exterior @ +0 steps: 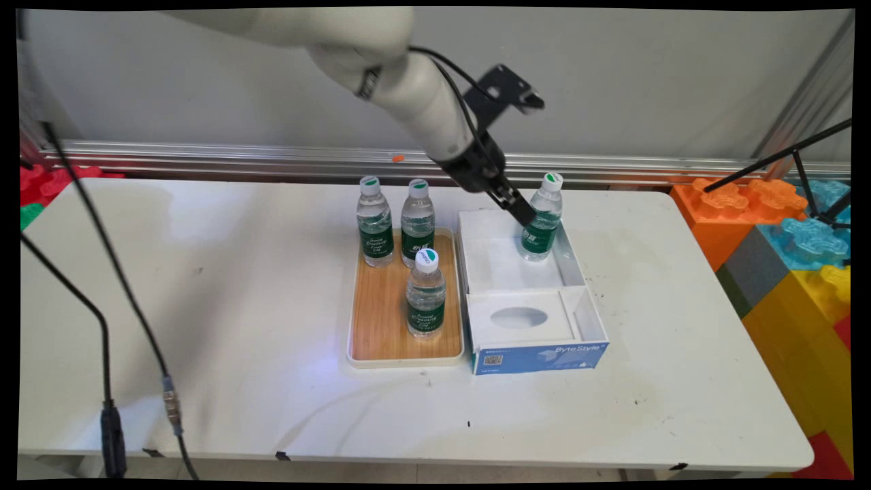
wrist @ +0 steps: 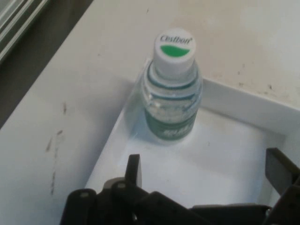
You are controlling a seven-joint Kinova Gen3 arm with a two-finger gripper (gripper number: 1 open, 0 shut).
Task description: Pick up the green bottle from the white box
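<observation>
One bottle [wrist: 172, 91] stands in the box [wrist: 234, 168], just beyond the empty, spread fingers [wrist: 133, 169].

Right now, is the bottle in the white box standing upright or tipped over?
Upright. The bottle stands on its base in the far corner of the white box, cap on top. The open gripper is near it, not touching.

"Cestbon" on white bottle cap [wrist: 174, 46]; "ByteStyle" plus QR code on blue box front [exterior: 541, 356].
</observation>
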